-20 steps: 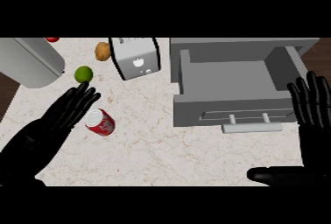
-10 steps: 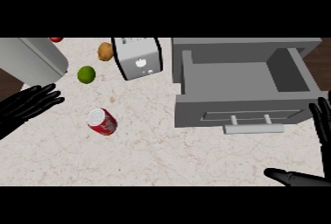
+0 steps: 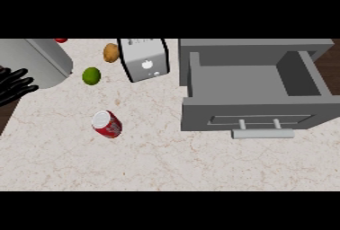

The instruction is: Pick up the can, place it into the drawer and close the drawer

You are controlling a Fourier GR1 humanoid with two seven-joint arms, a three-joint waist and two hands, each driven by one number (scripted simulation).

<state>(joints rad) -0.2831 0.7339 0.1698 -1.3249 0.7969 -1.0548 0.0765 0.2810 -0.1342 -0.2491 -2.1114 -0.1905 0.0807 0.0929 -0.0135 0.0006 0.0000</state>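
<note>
Both arms having withdrawn outward, only the left robot hand (image 3: 15, 85) remains visible, fingers open and empty, with the red can (image 3: 107, 124) standing on the worktop (image 3: 166, 161) to its lower right, well short of the open drawer (image 3: 256, 90).

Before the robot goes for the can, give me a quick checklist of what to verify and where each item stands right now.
1. Can in view, standing upright on the counter: ok.
2. Drawer open with nothing visible inside: ok.
3. Counter between can and drawer free of objects: ok.
4. Left hand near the can: not ok, it sits at the view's left edge, well apart.
5. Right hand in view: not ok, it does not show.
6. Lime and toaster apart from the can: ok.
</note>
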